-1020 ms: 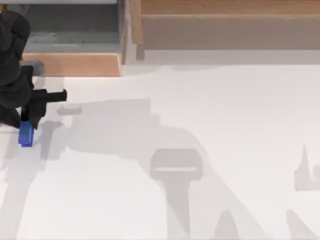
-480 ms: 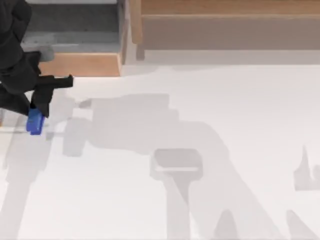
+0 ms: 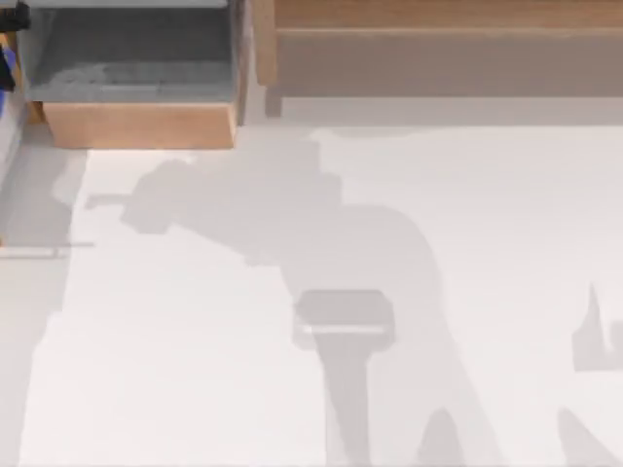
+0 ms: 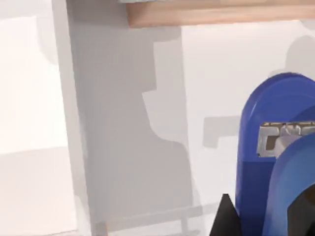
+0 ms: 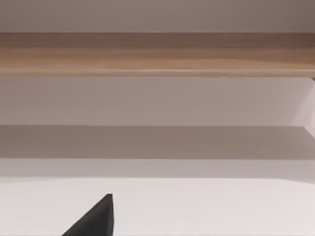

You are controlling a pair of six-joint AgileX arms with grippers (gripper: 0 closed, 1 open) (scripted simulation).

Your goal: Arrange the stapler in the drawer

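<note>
Where the top view meets its far-left edge, a sliver of the blue stapler [image 3: 7, 68] and a dark bit of the left end effector [image 3: 12, 17] sit beside the grey left wall of the drawer [image 3: 136, 125], outside that wall as far as I can tell. The drawer stands open at the far left of the bench [image 3: 467, 243], grey inside, its light tan front panel facing the open surface. To its right, apart from it, a wider brown wooden panel [image 3: 438, 15] runs along the far edge. The rest of the bench is a pale flat surface crossed by soft grey shadows, with wide room in the middle and on the right.

In the left wrist view the stapler [image 4: 275, 147] looms large and blue, a pale metal mark on its face, with black fingers [image 4: 224, 221] of the left end effector at its base, clenched on it. It hangs above the pale bench [image 4: 29, 98], and the tan edge of the drawer front [image 4: 206, 14] lies beyond.

In the right wrist view 1 black fingertip [image 5: 96, 219] of the right end effector pokes over the bench [image 5: 221, 206]; whether it is released or clenched I cannot tell. The brown wooden panel [image 5: 157, 51] crosses ahead, well apart.
</note>
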